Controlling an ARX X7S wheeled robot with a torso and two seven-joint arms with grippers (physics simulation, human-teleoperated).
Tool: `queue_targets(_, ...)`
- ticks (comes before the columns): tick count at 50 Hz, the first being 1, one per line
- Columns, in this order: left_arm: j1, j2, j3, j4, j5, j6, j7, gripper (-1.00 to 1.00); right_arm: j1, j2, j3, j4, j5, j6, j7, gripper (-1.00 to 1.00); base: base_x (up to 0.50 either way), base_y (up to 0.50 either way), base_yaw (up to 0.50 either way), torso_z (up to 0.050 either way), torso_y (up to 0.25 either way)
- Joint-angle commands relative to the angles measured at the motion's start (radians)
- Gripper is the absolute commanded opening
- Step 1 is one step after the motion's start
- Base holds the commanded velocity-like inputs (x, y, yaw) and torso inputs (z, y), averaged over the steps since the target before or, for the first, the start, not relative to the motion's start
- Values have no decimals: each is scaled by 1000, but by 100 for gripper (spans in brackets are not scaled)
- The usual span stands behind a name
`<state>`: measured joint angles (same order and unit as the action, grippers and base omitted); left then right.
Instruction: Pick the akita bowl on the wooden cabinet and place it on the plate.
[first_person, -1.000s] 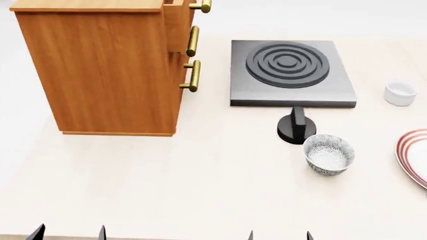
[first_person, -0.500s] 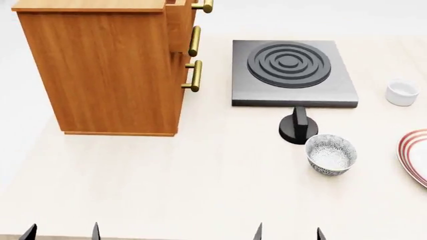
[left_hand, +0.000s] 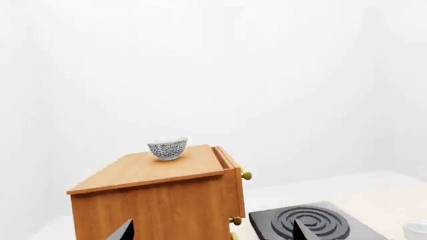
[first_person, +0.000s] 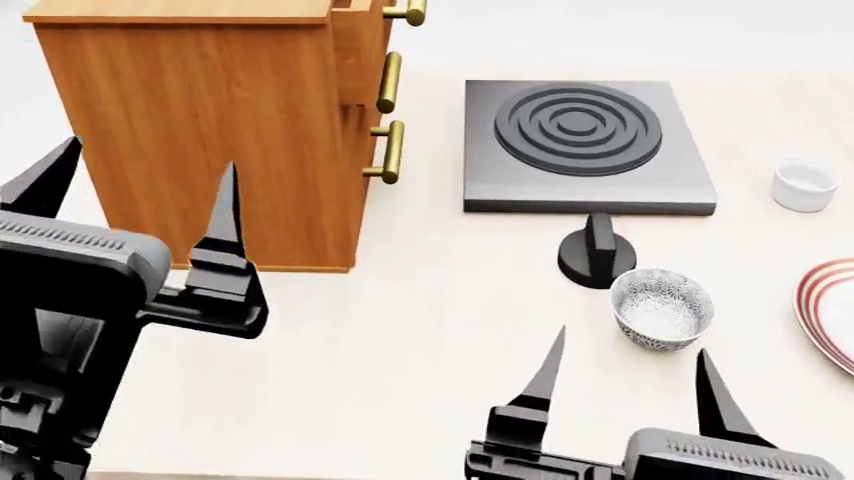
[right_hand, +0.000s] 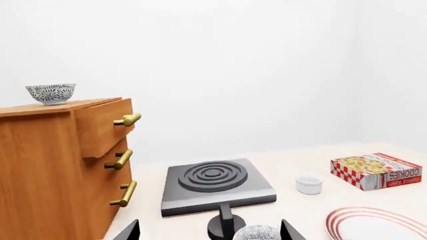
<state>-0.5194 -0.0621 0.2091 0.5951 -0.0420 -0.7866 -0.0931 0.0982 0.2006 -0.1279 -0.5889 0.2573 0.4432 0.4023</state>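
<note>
Arms: both have risen since a second ago, when I saw only fingertips at the head view's lower edge; my left gripper (first_person: 134, 195) now stands in front of the cabinet's side and my right gripper (first_person: 627, 385) hangs over the counter's near edge.
Jaws: spread on both grippers, holding nothing.
Akita bowl: the small round white bowl with black leaf pattern (left_hand: 167, 148) sits upright on top of the tall orange-brown wood-grain cabinet (first_person: 214, 130), towards its back edge; I also see it in the right wrist view (right_hand: 51, 93).
Second bowl: an identical patterned bowl (first_person: 661, 308) stands on the pale counter (first_person: 400, 350), just in front of the black stove knob (first_person: 597, 255).
Stove: grey square slab with concentric rings (first_person: 581, 145), beside the cabinet's brass bar handles (first_person: 387, 150).
Plate: wide white plate with red rings (right_hand: 373, 222) lies at the counter's right edge.
Cup: small plain white cup (first_person: 803, 185) sits right of the stove.
Box: red chequered cookie box (right_hand: 375, 171) lies beyond the plate.
</note>
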Motion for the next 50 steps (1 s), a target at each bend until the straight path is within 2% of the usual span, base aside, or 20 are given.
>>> queue_targets(1,-274,29,28,133,26,-321,52,100,6,20,-1,-124,22,49,20,100,0,0,0,0,0)
queue_targets(9,-428,25,36,148,4,-430,47,100,1,35,-10,-158,24,45,23,100,0,0,0,0,0)
queue_targets(22,-554,46,-30,163,-57,-516,22,100,-12,48,-10,-193,40,17,26,100,82,0,0,0,0)
queue_targets(31,-511,39,-25,171,-113,-491,-15,100,-12,54,-16,-195,43,7,33,100,478,0,0,0,0)
queue_targets(50,-553,26,-31,209,-182,-541,-52,100,-13,67,-19,-198,65,-2,41,100,500,0,0,0,0)
